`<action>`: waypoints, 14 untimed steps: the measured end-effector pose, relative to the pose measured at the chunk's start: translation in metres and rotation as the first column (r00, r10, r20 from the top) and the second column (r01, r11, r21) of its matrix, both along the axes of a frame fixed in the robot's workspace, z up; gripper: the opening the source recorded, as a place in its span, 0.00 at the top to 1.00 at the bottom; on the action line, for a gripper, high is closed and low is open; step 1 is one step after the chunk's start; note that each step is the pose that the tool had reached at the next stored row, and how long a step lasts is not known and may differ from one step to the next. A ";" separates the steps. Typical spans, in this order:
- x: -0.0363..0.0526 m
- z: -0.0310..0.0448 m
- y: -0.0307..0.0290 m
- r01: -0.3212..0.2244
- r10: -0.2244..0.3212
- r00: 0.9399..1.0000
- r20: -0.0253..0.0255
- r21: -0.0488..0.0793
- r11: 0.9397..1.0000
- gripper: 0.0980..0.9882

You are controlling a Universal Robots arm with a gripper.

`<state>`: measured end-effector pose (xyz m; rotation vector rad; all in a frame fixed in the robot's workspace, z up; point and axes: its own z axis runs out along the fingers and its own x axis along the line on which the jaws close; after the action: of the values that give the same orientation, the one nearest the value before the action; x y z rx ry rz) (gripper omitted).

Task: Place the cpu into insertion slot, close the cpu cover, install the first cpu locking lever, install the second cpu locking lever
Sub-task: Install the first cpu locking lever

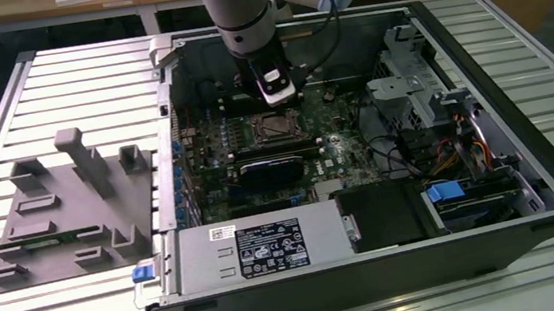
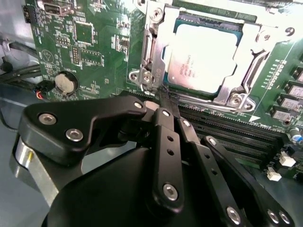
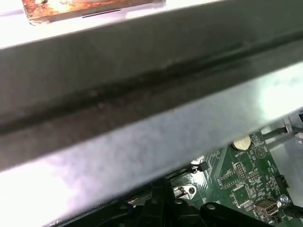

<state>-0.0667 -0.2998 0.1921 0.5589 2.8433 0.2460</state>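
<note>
The cpu [image 2: 203, 56], a silvery square chip, lies in the insertion slot [image 1: 271, 126] on the green board. The cpu cover [image 2: 239, 90], a silver frame, lies flat over the chip's edges. My gripper [image 2: 166, 100] is shut, its black fingers pressed together. Its tips stand at the socket's corner beside a screw post, where a thin dark lever end shows; I cannot tell whether they touch it. In the exterior view the gripper [image 1: 278, 99] hangs just behind the socket, inside the open case. In the first wrist view the fingers [image 3: 163, 201] show against the board.
Black memory slots [image 2: 227, 127] run beside the socket, and a coin battery [image 2: 65, 82] sits on the board. A black ribbed block [image 1: 268, 169], the grey power supply [image 1: 257, 250] and a drive cage [image 1: 430, 95] crowd the case. The case wall [image 3: 142, 94] looms close. A grey fixture [image 1: 75, 206] lies outside.
</note>
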 end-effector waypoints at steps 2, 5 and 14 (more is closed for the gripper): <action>0.0000 -0.0001 -0.0002 0.000 0.000 1.000 0.000 0.000 1.000 1.00; 0.0000 0.0002 -0.0004 0.000 0.000 1.000 0.000 0.000 1.000 1.00; 0.0000 0.0139 -0.0004 0.000 0.000 1.000 0.000 0.000 1.000 1.00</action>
<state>-0.0667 -0.3002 0.2059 0.5589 2.8433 0.2459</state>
